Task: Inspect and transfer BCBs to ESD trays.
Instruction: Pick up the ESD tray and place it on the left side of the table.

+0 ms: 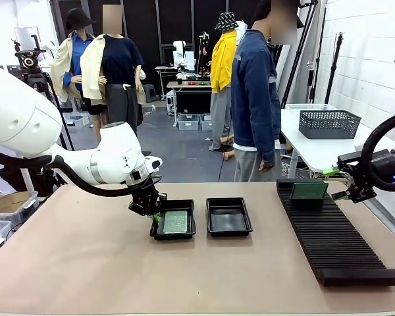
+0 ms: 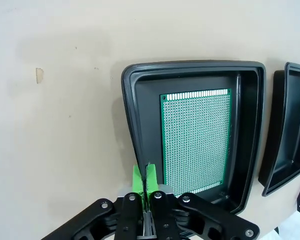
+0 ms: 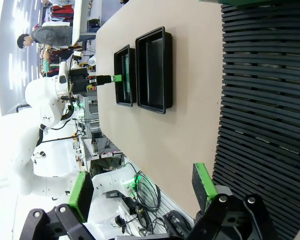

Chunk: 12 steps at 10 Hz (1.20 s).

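Where the board lies: thin green rectangular circuit board (image 2: 197, 140) flat in the left shallow black plastic tray (image 2: 190, 67), mid-worktop.
Left fingers (image 2: 137, 180): pressed together, gripping that tray's left wall.
Right fingers (image 3: 204, 181): spread, beside a second green board (image 1: 309, 191) upright in the long black ribbed rack (image 1: 336, 243).

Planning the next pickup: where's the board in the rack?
Front view: the board stands upright at the far end of the rack, on the robot's right, beside the right arm's open fingers.
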Each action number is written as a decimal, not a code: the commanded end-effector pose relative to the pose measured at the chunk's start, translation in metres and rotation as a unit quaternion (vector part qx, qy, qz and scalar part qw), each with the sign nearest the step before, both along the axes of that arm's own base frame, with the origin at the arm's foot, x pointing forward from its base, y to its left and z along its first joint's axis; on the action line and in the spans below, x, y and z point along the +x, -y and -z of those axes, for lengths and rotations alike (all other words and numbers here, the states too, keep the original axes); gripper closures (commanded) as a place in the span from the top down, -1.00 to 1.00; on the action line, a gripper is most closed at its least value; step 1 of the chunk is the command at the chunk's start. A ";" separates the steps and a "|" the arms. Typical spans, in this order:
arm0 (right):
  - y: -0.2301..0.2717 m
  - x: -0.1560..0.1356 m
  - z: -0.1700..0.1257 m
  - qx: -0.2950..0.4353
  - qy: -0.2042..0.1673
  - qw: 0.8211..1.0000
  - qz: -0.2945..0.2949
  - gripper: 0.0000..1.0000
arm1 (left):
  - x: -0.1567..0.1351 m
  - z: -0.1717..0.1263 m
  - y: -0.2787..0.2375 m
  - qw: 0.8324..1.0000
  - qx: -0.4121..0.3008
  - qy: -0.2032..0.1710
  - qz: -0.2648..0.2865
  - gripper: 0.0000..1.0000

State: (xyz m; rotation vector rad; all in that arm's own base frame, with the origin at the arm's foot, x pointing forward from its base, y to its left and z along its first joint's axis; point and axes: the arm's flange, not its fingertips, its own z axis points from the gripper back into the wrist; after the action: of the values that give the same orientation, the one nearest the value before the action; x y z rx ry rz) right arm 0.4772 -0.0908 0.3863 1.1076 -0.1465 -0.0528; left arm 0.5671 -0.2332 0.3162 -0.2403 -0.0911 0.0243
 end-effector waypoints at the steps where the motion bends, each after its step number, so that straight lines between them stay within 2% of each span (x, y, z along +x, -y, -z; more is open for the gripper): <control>1: -0.001 0.002 -0.002 -0.001 -0.009 1.000 0.002 1.00 | -0.001 -0.005 -0.009 1.000 0.005 -0.003 0.003 -1.00; 5: -0.001 0.002 -0.002 -0.001 -0.009 1.000 0.002 1.00 | -0.007 -0.021 -0.039 1.000 0.007 -0.008 0.022 -1.00; 7: -0.001 0.002 -0.002 -0.001 -0.009 1.000 0.002 1.00 | -0.011 -0.022 -0.062 1.000 0.009 -0.005 0.014 -1.00; 10: -0.001 0.002 -0.002 -0.001 -0.009 1.000 0.002 1.00 | -0.019 -0.022 -0.100 0.999 0.016 0.003 0.038 -1.00; 12: -0.001 0.002 -0.002 -0.001 -0.009 1.000 0.002 1.00 | -0.022 -0.023 -0.121 0.999 0.013 -0.005 0.042 -1.00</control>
State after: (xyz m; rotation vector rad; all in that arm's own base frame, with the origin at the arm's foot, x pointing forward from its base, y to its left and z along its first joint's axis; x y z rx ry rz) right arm 0.4772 -0.0907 0.3863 1.1076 -0.1464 -0.0528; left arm 0.5526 -0.1218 0.3361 -0.1845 -0.0767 -0.0438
